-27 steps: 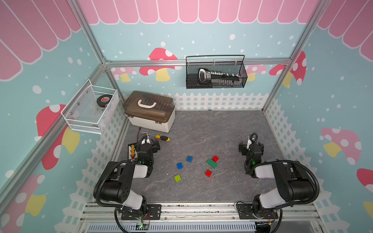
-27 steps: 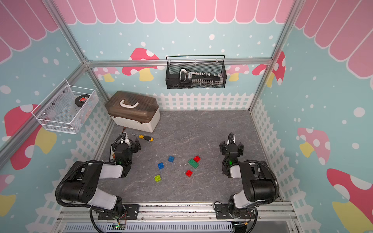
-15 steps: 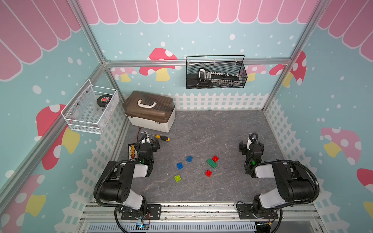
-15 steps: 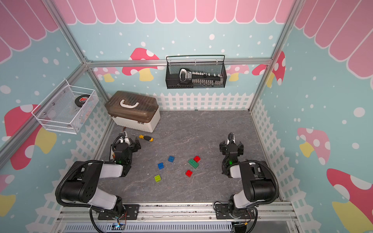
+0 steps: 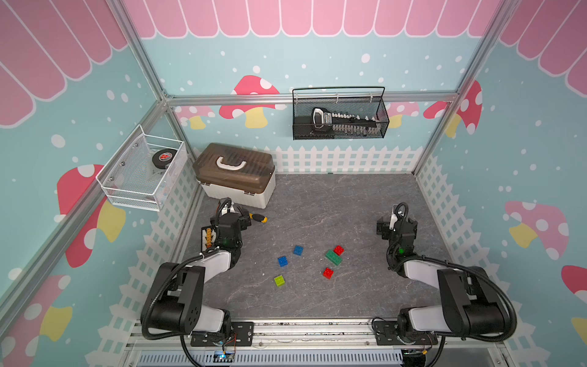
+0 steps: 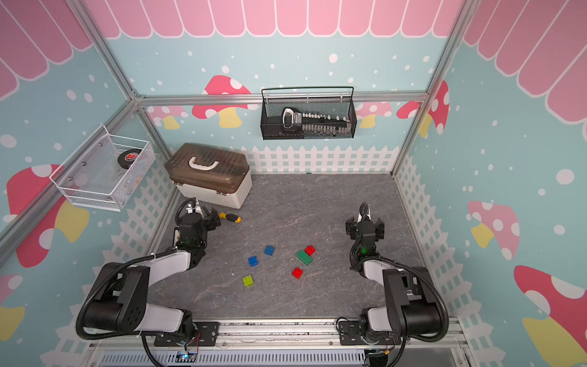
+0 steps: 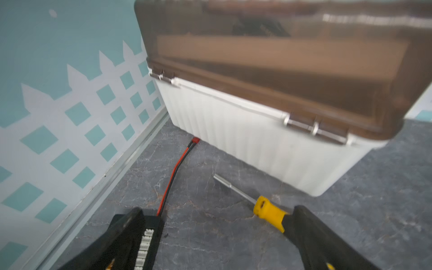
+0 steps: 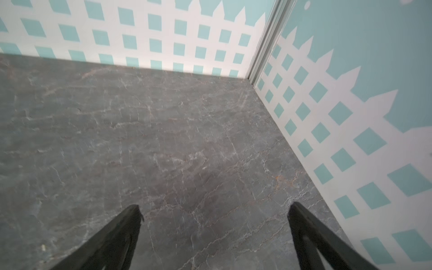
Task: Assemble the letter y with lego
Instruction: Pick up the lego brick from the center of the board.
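The lego lies loose mid-floor in both top views: two blue bricks (image 5: 298,250) (image 5: 282,261), a lime square (image 5: 279,280), a long dark-green brick (image 5: 333,257) with one red brick (image 5: 338,249) against its far end, and another red brick (image 5: 327,272) nearer. No letter y is in view. My left gripper (image 5: 235,211) (image 7: 217,210) stands open and empty at the left, far from the bricks. My right gripper (image 5: 397,219) (image 8: 215,205) stands open over bare floor near the right wall.
A brown-lidded white case (image 5: 235,174) sits at the back left, with a yellow-handled screwdriver (image 7: 268,209) just in front of it. A black connector board (image 7: 145,236) with a red-black wire (image 7: 175,168) lies by the left fence. Two wire baskets (image 5: 340,116) (image 5: 143,171) hang on the walls.
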`<action>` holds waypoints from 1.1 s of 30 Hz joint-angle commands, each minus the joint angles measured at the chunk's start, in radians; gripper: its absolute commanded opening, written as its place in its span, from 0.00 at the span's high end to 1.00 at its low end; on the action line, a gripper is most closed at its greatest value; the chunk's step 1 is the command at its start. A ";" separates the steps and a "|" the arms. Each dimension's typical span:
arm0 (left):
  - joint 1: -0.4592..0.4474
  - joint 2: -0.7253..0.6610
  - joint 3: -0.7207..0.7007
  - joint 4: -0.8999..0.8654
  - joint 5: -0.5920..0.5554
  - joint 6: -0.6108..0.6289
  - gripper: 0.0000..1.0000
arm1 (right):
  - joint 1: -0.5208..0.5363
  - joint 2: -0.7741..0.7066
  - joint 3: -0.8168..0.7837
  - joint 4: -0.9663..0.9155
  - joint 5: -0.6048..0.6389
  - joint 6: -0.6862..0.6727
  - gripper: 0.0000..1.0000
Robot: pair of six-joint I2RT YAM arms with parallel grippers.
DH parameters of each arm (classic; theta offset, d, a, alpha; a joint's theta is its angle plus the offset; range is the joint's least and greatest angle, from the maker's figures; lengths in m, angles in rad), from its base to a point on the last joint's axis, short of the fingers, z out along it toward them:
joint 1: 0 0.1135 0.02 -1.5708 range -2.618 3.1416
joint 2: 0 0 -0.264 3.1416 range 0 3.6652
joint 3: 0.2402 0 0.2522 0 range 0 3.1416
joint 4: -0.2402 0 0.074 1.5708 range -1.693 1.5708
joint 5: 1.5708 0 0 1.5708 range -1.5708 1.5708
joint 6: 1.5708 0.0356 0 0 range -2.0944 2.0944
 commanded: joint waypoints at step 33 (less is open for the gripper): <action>-0.275 -0.001 0.002 -0.819 0.630 -0.628 0.70 | 0.578 0.426 0.694 -0.928 -0.686 0.054 0.31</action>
